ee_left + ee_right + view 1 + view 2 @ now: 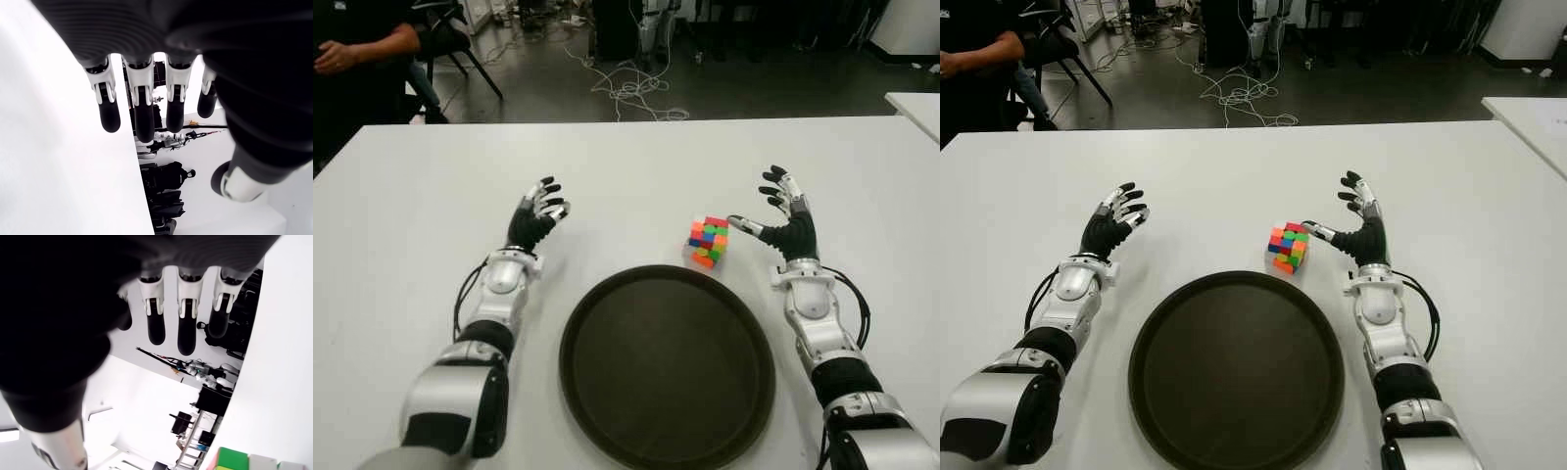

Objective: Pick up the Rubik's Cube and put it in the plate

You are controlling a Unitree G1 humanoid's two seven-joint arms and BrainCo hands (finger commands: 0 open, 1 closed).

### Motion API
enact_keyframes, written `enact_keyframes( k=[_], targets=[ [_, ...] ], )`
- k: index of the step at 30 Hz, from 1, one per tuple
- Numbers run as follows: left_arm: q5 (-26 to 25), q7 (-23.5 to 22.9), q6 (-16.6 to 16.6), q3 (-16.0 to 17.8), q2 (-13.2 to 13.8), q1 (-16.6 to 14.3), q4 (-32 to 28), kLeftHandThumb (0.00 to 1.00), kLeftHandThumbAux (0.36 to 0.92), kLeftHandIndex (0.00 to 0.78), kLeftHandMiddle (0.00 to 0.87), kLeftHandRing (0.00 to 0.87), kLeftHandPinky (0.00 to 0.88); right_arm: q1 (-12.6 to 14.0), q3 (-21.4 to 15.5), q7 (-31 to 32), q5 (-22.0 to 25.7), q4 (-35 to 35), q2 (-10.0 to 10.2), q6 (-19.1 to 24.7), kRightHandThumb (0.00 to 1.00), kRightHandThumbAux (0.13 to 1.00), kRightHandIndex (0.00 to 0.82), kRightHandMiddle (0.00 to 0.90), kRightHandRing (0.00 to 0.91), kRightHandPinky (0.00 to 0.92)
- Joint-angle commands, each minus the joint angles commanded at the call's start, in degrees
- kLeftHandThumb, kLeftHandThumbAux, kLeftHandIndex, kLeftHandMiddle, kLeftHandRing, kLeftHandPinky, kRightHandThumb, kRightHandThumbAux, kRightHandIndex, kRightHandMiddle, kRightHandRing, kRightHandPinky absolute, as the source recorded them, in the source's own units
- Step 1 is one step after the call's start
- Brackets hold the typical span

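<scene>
Left eye view: multicoloured Rubik's Cube (708, 241) sits on white table (636, 166), at 1 o'clock off round dark plate (667, 367) | right hand (785, 221) spread, empty, thumb almost touching cube | left hand (535, 219) spread, idle at plate's 10 o'clock | risk: thumb nudges cube away before fingers wrap it

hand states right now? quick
Left hand: open, holding nothing, left of the plate.
Right hand: open, fingers spread, beside the Rubik's Cube, not gripping it.
</scene>
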Motion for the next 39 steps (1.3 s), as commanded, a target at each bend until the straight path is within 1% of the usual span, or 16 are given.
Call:
enact_keyframes(
  k=[6, 13, 14, 16, 17, 20, 22, 25, 26, 29, 32, 35, 39],
  targets=[
    [-0.1, -0.1, 0.0, 0.1, 0.0, 0.0, 0.0, 0.15, 0.694, 0.117, 0.171, 0.185, 0.196, 0.4, 0.0, 0.2, -0.1, -0.9, 0.2, 0.0, 0.0, 0.815, 0.093, 0.19, 0.209, 0.229],
    [-0.2, -0.1, 0.1, 0.2, 0.0, 0.0, 0.0, 0.161, 0.699, 0.116, 0.17, 0.181, 0.187, 0.6, 0.1, -0.1, -0.5, -1.5, 0.2, 0.3, 0.0, 0.817, 0.092, 0.192, 0.208, 0.218],
    [-0.2, -0.2, 0.1, 0.2, 0.0, 0.0, 0.0, 0.162, 0.7, 0.116, 0.17, 0.181, 0.187, 0.7, 0.2, -0.3, -0.8, -1.5, 0.2, 0.1, 0.0, 0.817, 0.093, 0.192, 0.208, 0.218],
    [-0.3, -0.4, 0.1, 0.2, 0.0, 0.0, 0.0, 0.165, 0.708, 0.116, 0.171, 0.18, 0.184, 0.8, 0.7, -2.0, -2.6, -1.5, -0.3, -2.1, 0.0, 0.811, 0.095, 0.188, 0.208, 0.23],
    [-0.3, -0.6, 0.1, 0.2, 0.0, 0.0, 0.0, 0.166, 0.71, 0.116, 0.171, 0.18, 0.186, 0.8, 1.3, -3.4, -4.4, -1.4, -0.8, -4.0, 0.0, 0.811, 0.1, 0.187, 0.209, 0.237],
    [-0.3, -0.8, 0.0, 0.1, 0.0, 0.0, 0.0, 0.167, 0.712, 0.116, 0.17, 0.181, 0.19, 0.4, 2.6, -6.1, -8.6, -1.6, -2.5, -7.7, 0.0, 0.815, 0.112, 0.187, 0.214, 0.249],
    [-0.2, -0.9, -0.2, 0.1, 0.0, 0.0, 0.0, 0.169, 0.712, 0.118, 0.171, 0.181, 0.189, -0.4, 3.5, -7.2, -11.4, -1.9, -4.3, -9.5, 0.0, 0.82, 0.122, 0.188, 0.224, 0.268],
    [0.1, -0.8, -0.5, -0.1, 0.1, 0.0, 0.1, 0.17, 0.713, 0.124, 0.174, 0.181, 0.187, -1.4, 6.2, -11.4, -19.2, -0.4, -8.7, -12.6, 0.0, 0.83, 0.129, 0.192, 0.238, 0.296],
    [0.1, -0.8, -0.6, -0.2, 0.1, 0.0, 0.1, 0.17, 0.715, 0.126, 0.175, 0.181, 0.187, -1.6, 7.0, -12.7, -21.3, 0.1, -9.7, -13.1, 0.0, 0.832, 0.129, 0.192, 0.241, 0.3],
    [0.3, -0.8, -0.8, -0.3, 0.2, 0.1, 0.1, 0.169, 0.717, 0.131, 0.179, 0.183, 0.189, -2.1, 8.9, -15.7, -25.7, 0.8, -11.6, -13.1, 0.0, 0.839, 0.13, 0.197, 0.25, 0.311],
    [0.4, -0.8, -1.0, -0.4, 0.3, 0.1, 0.1, 0.169, 0.713, 0.132, 0.179, 0.183, 0.188, -2.7, 10.6, -17.7, -28.7, 1.1, -13.0, -12.6, 0.0, 0.841, 0.131, 0.2, 0.253, 0.311],
    [0.6, -0.6, -1.1, -0.6, 0.3, 0.2, 0.1, 0.166, 0.698, 0.13, 0.175, 0.177, 0.179, -4.1, 13.0, -17.9, -32.0, 1.2, -15.2, -11.6, 0.0, 0.841, 0.129, 0.205, 0.251, 0.299],
    [0.6, -0.4, -1.0, -0.6, 0.4, 0.2, 0.2, 0.159, 0.686, 0.129, 0.172, 0.175, 0.175, -5.7, 15.7, -16.8, -34.7, 1.6, -17.2, -10.0, 0.0, 0.816, 0.124, 0.201, 0.241, 0.276]
  ],
)
